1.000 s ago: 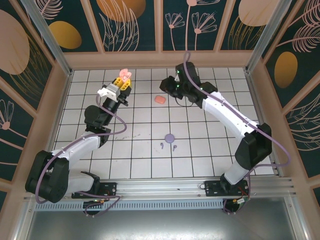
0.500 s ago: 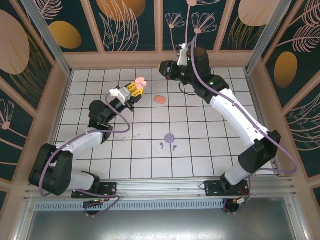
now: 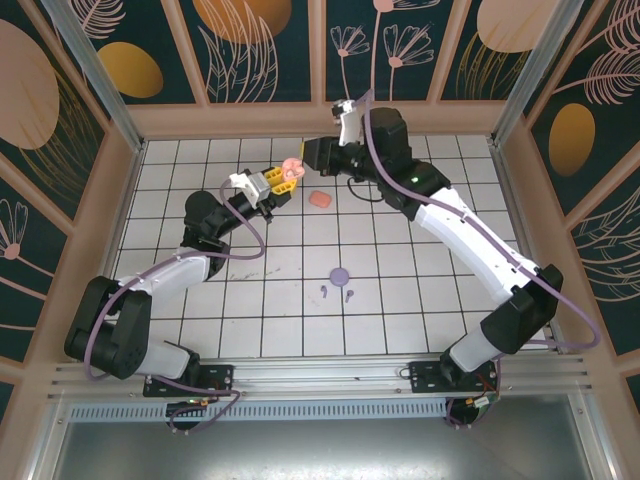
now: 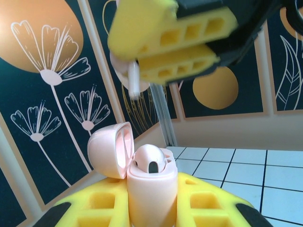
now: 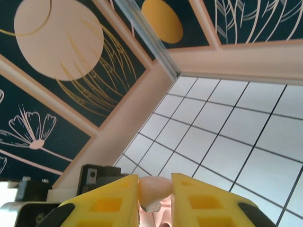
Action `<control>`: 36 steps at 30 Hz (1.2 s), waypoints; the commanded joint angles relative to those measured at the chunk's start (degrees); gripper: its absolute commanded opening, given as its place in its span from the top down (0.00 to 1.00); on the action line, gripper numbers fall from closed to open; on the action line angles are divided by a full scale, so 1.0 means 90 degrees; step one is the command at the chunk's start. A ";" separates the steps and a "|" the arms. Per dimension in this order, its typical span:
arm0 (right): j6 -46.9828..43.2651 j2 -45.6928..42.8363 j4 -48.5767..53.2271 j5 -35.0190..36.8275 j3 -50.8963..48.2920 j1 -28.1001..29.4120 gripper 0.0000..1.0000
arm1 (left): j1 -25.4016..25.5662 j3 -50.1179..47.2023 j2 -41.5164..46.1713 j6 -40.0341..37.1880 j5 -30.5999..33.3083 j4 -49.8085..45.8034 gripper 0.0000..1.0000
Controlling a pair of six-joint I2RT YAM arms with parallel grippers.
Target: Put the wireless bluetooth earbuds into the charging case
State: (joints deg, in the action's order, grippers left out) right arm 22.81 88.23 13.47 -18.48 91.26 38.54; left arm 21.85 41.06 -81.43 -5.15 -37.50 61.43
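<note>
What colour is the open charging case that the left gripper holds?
Pale pink; the charging case shows best in the left wrist view.

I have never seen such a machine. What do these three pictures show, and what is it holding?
Two robot arms are bolted to a tiled table. One picture looks down from above; the other two come from cameras on the wrists. The left gripper holds an open pink charging case with one earbud already seated. The right gripper pinches a second pink earbud just above it. On the table lie a salmon case, a purple case and two purple earbuds.
</note>
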 commanded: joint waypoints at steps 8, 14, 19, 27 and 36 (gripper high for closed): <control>0.0011 -0.0291 -0.0276 0.0119 -0.0381 0.0155 0.78 | 0.0019 0.0204 -0.0005 -0.0081 -0.0131 0.0164 1.00; 0.0082 -0.0268 -0.0267 0.0100 -0.0467 0.0161 0.79 | 0.0017 0.0223 -0.0005 -0.0070 -0.0101 0.0196 1.00; 0.0104 -0.0237 -0.0235 0.0023 -0.0531 0.0165 0.79 | 0.0014 0.0243 -0.0015 -0.0055 -0.0092 0.0195 1.00; -0.0076 -0.0117 -0.0023 -0.0037 -0.0440 0.0287 0.79 | 0.0024 0.0311 -0.0045 -0.0068 -0.0092 0.0133 1.00; -0.0366 0.0232 0.0635 0.0299 -0.0068 0.0461 0.80 | 0.0039 0.0378 -0.0054 -0.0078 -0.0092 0.0095 1.00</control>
State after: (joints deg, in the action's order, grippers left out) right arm 21.06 88.71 15.77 -15.90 89.03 41.39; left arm 21.87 42.24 -81.60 -5.15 -37.71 61.19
